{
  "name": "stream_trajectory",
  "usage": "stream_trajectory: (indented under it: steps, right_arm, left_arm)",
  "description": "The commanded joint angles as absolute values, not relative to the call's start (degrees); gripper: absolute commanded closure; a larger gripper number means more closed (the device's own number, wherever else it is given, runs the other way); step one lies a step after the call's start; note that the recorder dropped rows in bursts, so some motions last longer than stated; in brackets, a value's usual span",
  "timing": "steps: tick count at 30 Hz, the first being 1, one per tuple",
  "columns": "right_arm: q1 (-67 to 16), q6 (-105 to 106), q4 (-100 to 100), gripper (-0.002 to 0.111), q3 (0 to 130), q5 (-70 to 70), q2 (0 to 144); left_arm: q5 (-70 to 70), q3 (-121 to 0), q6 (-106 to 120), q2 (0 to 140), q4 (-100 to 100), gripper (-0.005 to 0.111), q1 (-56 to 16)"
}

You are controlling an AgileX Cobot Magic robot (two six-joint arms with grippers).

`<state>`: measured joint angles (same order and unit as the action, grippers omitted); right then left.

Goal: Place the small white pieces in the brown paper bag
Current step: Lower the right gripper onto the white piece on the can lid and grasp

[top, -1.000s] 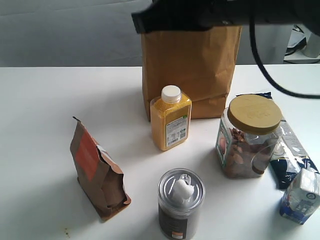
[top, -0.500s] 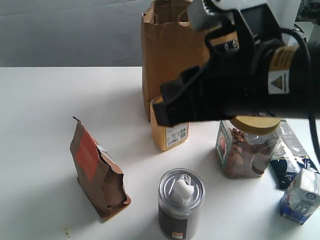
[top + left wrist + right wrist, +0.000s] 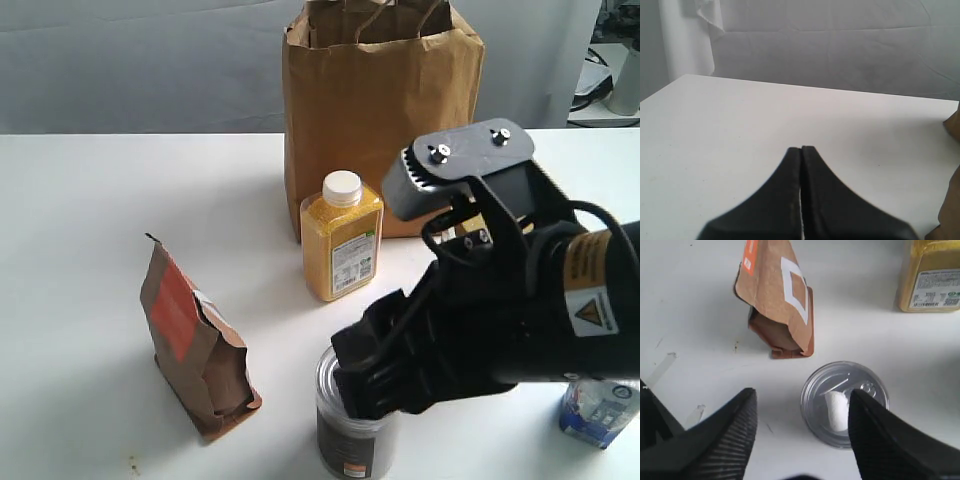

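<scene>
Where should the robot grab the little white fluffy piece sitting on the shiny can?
Pinch the small white soft lump across its narrow middle, coming straight down from above. It sits on the flat lid of the silver metal can, where a raised rim likely blocks a sideways approach. The open right gripper hangs above it.

In the exterior view the right arm [image 3: 500, 300] hides the tin can [image 3: 345, 440]'s top, its small white piece [image 3: 836, 410] and half the carton [image 3: 598, 412] right of it.

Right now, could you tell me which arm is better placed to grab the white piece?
Right: the right fingers, open, hang above the white piece on the can; left fingers are shut, no piece near.
</scene>
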<state>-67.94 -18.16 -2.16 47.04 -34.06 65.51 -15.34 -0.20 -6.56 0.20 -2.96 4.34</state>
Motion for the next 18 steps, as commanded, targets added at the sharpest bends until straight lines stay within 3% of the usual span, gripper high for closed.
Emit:
stream_trajectory:
  steps: [1,18]
  right_arm:
    - [-68.09,-18.52,-4.08,0.056,46.38,-37.14,65.07]
    - [-67.98,-18.03,-0.38,0.056,42.8,-26.72,76.9]
  left_arm:
    - [-15.01,0.0,-6.88,0.0,-2.51,0.107,3.88]
    - [-15.01,0.0,-6.88,0.0,-2.51,0.107,3.88]
